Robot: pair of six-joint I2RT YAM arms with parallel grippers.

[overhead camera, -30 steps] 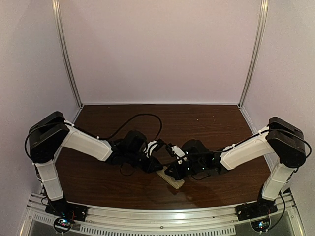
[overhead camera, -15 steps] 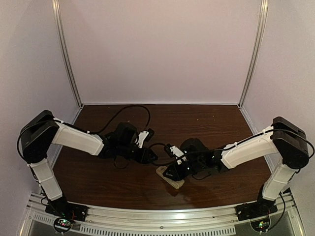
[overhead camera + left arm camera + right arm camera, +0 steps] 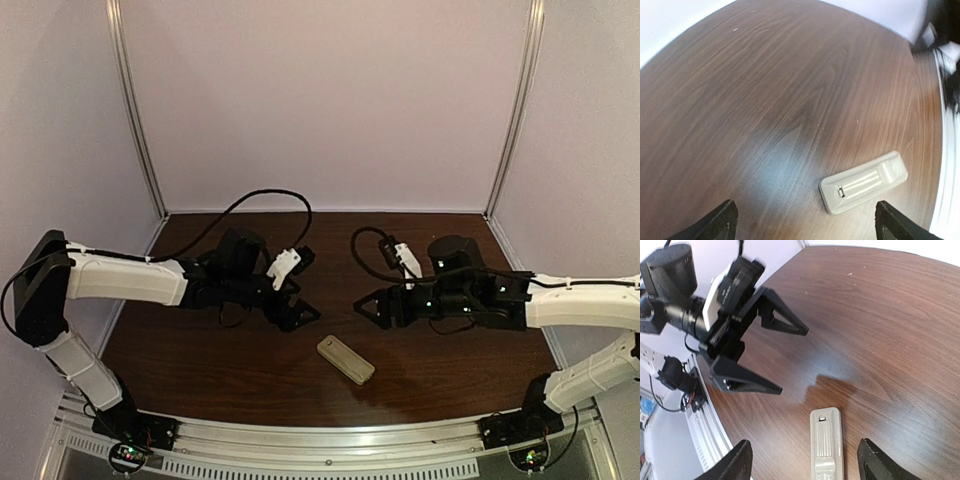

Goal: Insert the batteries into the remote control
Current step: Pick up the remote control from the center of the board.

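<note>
Beige back upward, the remote control (image 3: 346, 359) lies flat on the table (image 3: 450, 240), centre-near, likely so its battery side is reachable. Your left gripper (image 3: 804, 210) and right gripper (image 3: 802, 445) hang wide, empty, just far of it; no batteries show.

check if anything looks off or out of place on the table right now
Nothing stands out. The remote control lies flat on the table, back side up and angled to the near edge, and its rear cover looks shut. The left claw and right claw are both open and clear of it.
</note>
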